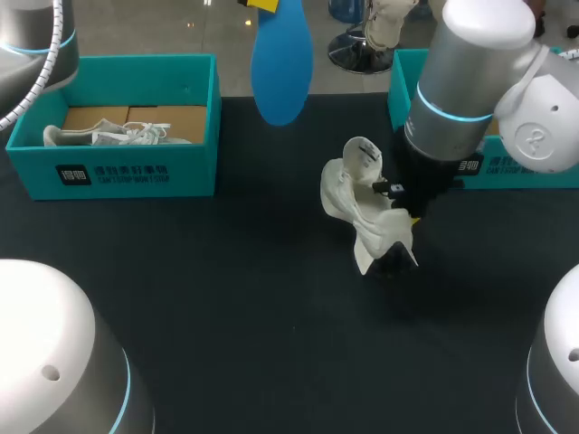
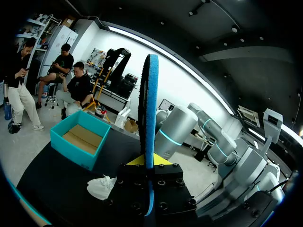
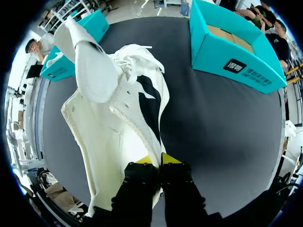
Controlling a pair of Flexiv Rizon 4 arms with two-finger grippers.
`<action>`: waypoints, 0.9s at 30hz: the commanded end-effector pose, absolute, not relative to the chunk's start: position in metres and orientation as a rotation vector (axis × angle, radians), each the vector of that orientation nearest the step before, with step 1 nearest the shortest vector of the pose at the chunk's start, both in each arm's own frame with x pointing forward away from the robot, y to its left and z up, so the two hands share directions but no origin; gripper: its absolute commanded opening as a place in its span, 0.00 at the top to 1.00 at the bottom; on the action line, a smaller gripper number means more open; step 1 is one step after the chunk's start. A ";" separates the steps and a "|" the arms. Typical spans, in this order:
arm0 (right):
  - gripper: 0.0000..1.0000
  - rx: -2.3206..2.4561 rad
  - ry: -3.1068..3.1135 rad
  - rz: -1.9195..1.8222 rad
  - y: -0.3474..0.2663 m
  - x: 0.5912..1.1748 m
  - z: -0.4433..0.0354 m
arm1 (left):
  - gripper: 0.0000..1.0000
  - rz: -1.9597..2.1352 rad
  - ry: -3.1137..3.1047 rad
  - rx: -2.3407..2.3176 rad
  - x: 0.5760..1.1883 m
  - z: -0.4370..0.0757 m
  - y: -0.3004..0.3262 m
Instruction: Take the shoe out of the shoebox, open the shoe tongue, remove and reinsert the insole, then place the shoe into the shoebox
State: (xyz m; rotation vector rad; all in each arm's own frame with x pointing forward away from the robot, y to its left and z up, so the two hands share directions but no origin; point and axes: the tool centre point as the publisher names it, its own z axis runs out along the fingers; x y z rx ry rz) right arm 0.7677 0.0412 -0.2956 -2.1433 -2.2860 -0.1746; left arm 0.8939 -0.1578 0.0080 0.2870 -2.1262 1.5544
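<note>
A white shoe [image 1: 362, 203] hangs tilted above the black table [image 1: 226, 298] at the middle, its tongue [image 3: 94, 66] pulled up. My right gripper [image 1: 404, 220] is shut on the shoe's [image 3: 118, 109] rim, the yellow tips [image 3: 156, 160] pinching the fabric. A blue insole [image 1: 281, 63] hangs high above the table's far middle. My left gripper [image 2: 149, 163] is shut on the insole [image 2: 150, 118], which shows edge-on between its fingers. The shoe [image 2: 102, 187] hangs lower than it, above the table.
A teal shoebox [image 1: 118, 167] at the far left holds another white shoe [image 1: 109, 136]. A second teal shoebox [image 1: 516, 167] stands at the far right, partly behind my right arm [image 1: 461, 81]. The second shoebox's [image 3: 232, 52] side faces the shoe.
</note>
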 end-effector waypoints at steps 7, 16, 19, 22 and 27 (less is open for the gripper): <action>1.00 -2.427 -2.038 -0.332 0.051 0.761 -0.290 | 1.00 1.553 -2.126 0.284 0.895 0.008 -0.157; 1.00 -2.410 -2.022 -0.349 0.066 0.748 -0.294 | 1.00 1.553 -2.126 0.284 0.895 0.008 -0.157; 1.00 -2.406 -2.022 -0.352 0.069 0.745 -0.295 | 1.00 1.553 -2.126 0.284 0.895 0.008 -0.157; 1.00 -2.399 -2.034 -0.345 0.071 0.742 -0.296 | 1.00 1.553 -2.126 0.284 0.895 0.008 -0.157; 1.00 -2.399 -2.050 -0.324 0.073 0.739 -0.297 | 1.00 1.553 -2.126 0.284 0.895 0.008 -0.157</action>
